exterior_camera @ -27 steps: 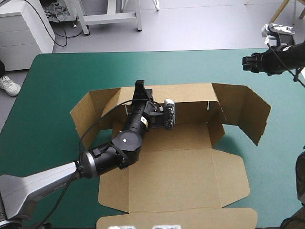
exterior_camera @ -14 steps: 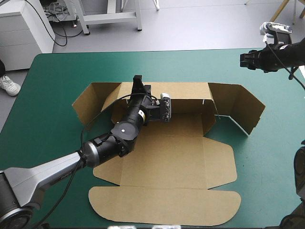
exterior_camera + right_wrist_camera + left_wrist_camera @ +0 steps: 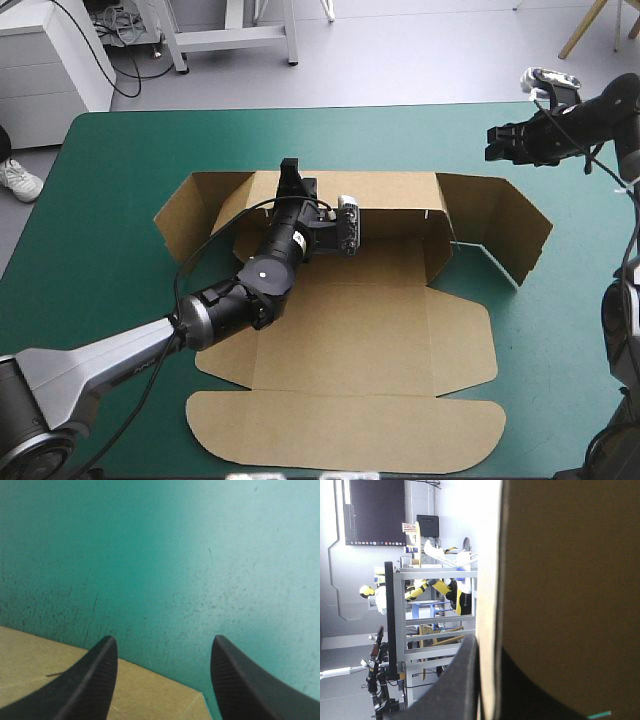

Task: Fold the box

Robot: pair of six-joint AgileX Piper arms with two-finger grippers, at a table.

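Item: cut box of brown corrugated board, lying at the middle of the table on the teal-green table cover.

Condition of box: the long rear wall stands upright. The left side panel and the right side panel are both raised and angled outward. The base and the lid panel with rounded tuck flap lie flat, the flap toward the near edge of the table.

Left gripper: positioned at the top edge of the rear wall, toward its left end. The left wrist view shows the black fingers clenched, with the sheet's pale edge between them. It is grasping the rear wall.

Right gripper: raised above the table's far right corner and apart from the box. Its fingers stand well apart and hold nothing. Bare cover and one corner of brown board lie below them.
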